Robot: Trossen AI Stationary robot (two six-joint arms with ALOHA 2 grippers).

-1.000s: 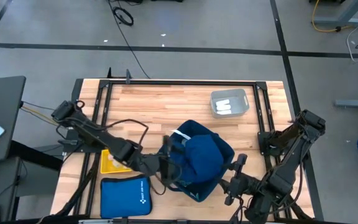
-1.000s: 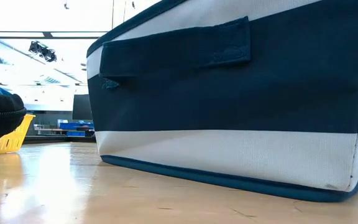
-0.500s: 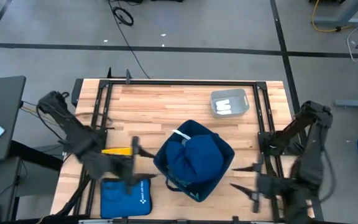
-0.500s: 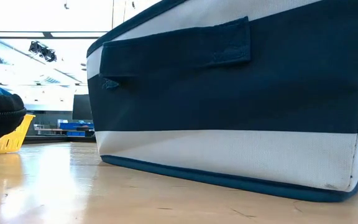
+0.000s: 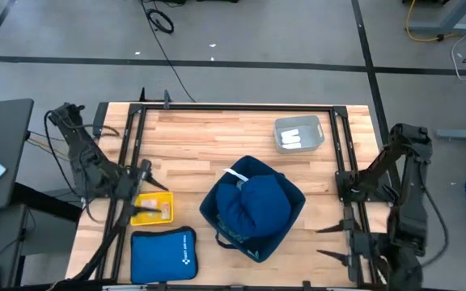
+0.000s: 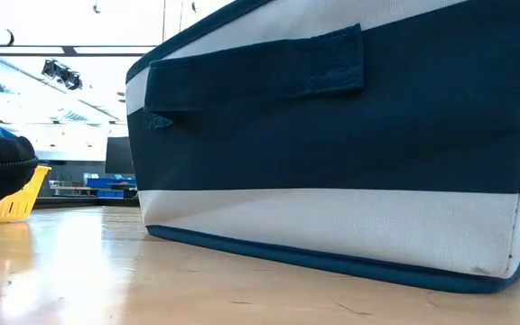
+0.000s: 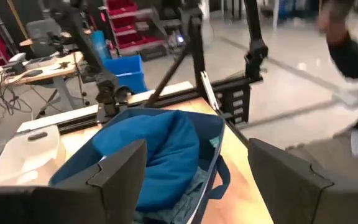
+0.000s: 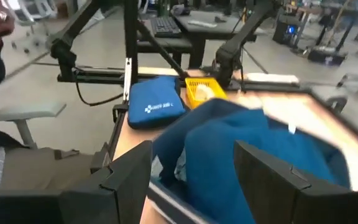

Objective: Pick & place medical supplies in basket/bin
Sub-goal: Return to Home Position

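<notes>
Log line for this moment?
dark-blue cloth piled in blue-and-white fabric bin | left gripper open, left of bin | right gripper open, right of bin

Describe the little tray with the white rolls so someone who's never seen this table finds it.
On the wooden table, a blue bin heaped with dark-blue cloth fills the middle. Beyond it, near the far right corner, stands the small grey tray. It alone is pale and holds white rolls; the yellow basket lies left.
</notes>
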